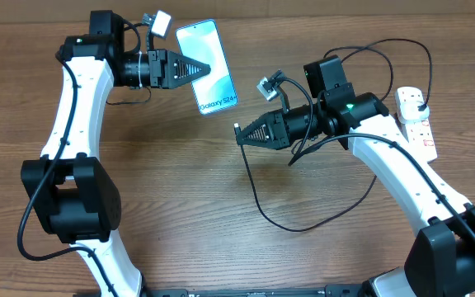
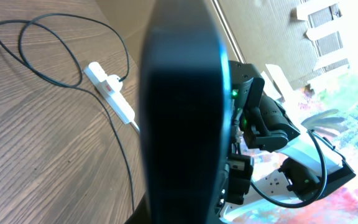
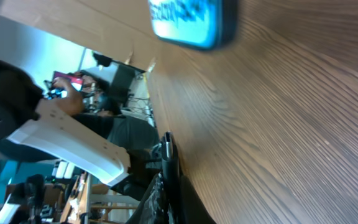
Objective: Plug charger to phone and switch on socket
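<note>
My left gripper (image 1: 208, 68) is shut on the phone (image 1: 213, 78), holding it above the table with its lit screen up and the "Galaxy S24" end toward the right arm. In the left wrist view the phone's dark edge (image 2: 185, 124) fills the middle and hides the fingers. The right gripper (image 1: 239, 133) is shut on the charger's connector tip (image 3: 166, 144), a short way below and right of the phone's bottom edge (image 3: 191, 18). Its thin black cable (image 1: 258, 198) loops across the table. The white socket (image 1: 423, 132) lies at the far right with a white plug (image 1: 417, 101) in it.
The cable makes a wide loop (image 1: 303, 227) on the wood between the arms and more loops behind the right arm (image 1: 402, 49). The socket (image 2: 112, 92) also shows beyond the phone in the left wrist view. The table's far edge runs along the top.
</note>
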### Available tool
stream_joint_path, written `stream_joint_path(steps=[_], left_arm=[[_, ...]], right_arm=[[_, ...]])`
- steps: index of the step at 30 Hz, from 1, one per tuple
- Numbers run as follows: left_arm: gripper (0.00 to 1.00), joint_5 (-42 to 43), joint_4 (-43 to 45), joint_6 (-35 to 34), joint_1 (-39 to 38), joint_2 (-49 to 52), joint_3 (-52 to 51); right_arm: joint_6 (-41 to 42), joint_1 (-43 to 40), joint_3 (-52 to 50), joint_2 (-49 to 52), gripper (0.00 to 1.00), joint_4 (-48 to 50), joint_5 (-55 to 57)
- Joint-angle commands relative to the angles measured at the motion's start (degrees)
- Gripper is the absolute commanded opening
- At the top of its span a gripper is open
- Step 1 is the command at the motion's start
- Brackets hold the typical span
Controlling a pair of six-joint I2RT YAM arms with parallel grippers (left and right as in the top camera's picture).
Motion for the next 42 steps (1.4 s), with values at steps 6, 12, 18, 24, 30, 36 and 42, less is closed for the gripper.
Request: stream_joint_path(steps=[6,12,18,24,30,36,42], left_arm=[[0.04,4.0,0.1,-1.3,-1.6,-0.7,0.7],[0.04,4.0,-0.1,-2.4,-1.6,-0.7,0.7],[0.04,4.0,0.0,-2.3,-1.6,-0.7,0.7],[0.04,4.0,-0.1,-2.4,-2.4,-0.7,0.7],[0.04,4.0,-0.1,-3.5,-2.6,-0.7,0.7],[0.04,4.0,-0.1,-4.6,-2.6,-0.7,0.7],[0.04,4.0,-0.5,-5.7,-2.6,-0.7,0.7]], right_arm=[[-0.3,0.2,1.1,-0.4,0.04,1.6,-3.6],[1.0,0.2,1.1,1.2,0.04,2.1,-3.7],[1.5,0.2,1.1,2.0,0.04,4.4,-6.4],[4.3,0.2,1.1,2.0,0.04,7.3,-6.6],[4.5,0.2,1.1,2.1,0.04,6.8,-4.5],[5.2,0.2,1.1,2.1,0.04,7.0,-4.5],[5.4,0.2,1.1,2.1,0.04,7.0,-4.5]])
